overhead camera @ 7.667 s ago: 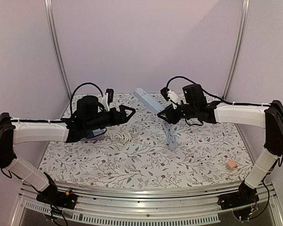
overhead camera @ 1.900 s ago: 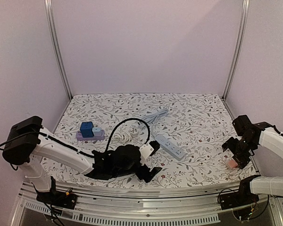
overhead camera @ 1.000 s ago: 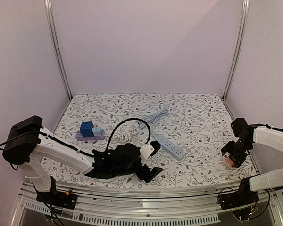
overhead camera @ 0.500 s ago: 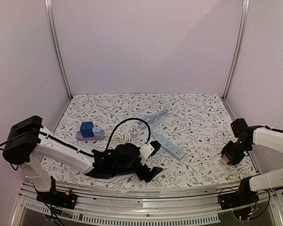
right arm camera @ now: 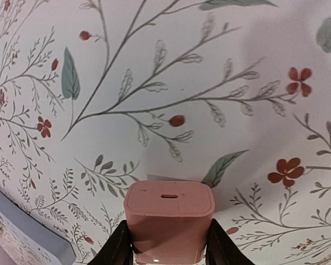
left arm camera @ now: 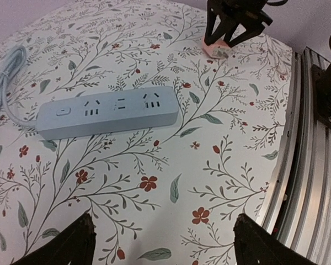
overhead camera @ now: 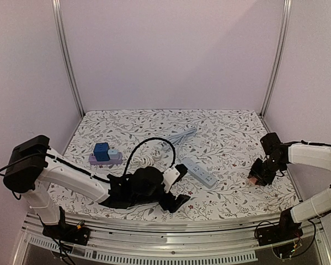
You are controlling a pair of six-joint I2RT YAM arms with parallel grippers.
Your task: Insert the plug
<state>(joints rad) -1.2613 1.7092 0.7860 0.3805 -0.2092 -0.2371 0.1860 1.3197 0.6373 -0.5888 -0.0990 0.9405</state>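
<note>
Currently the pink plug [right arm camera: 168,218] is clamped in the right gripper [overhead camera: 256,178], the left gripper [left arm camera: 165,245] is open, and transport to the power strip [left arm camera: 107,110] is needed next.

The pink plug [right arm camera: 169,212] runs off the right wrist view's bottom edge, prongs unseen. The power strip [right arm camera: 19,229] is cropped there too; its cable [left arm camera: 14,58] exits the left wrist view.

Pale lilac walls [overhead camera: 171,49], metal corner posts [overhead camera: 66,55] — floral-patterned table [overhead camera: 231,127] below.
</note>
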